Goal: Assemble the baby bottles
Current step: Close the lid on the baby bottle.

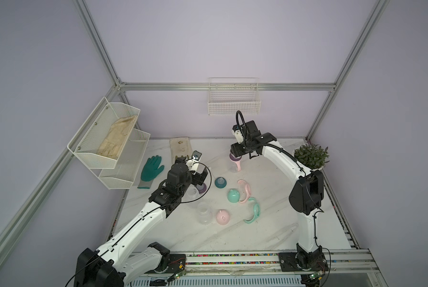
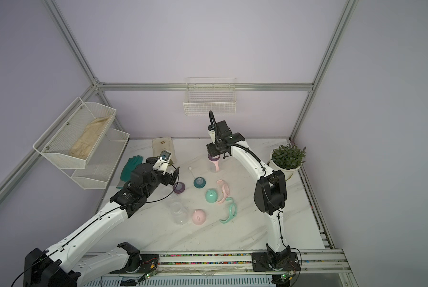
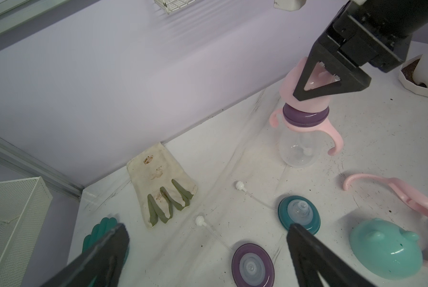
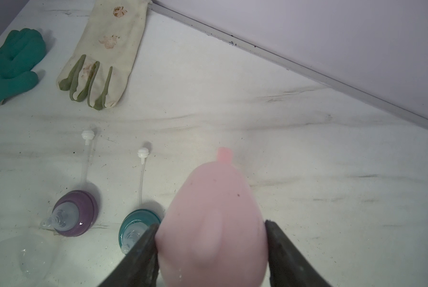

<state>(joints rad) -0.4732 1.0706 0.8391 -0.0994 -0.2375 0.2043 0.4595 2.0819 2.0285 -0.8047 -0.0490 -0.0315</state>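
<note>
Progress: one pink bottle [image 3: 297,149] stands near the back wall [image 3: 158,74], collar and handles fitted; your right gripper [image 4: 211,226] clasps its pink dome cap [image 4: 213,188]. Your left gripper [image 3: 206,227] hangs spread near the purple collar [image 3: 252,266]. Two more bottles lie unassembled in loose parts.

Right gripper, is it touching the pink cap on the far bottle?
Touching. In the right wrist view the right gripper presses against the pink cap on both sides, with no gap showing at either finger.
</note>
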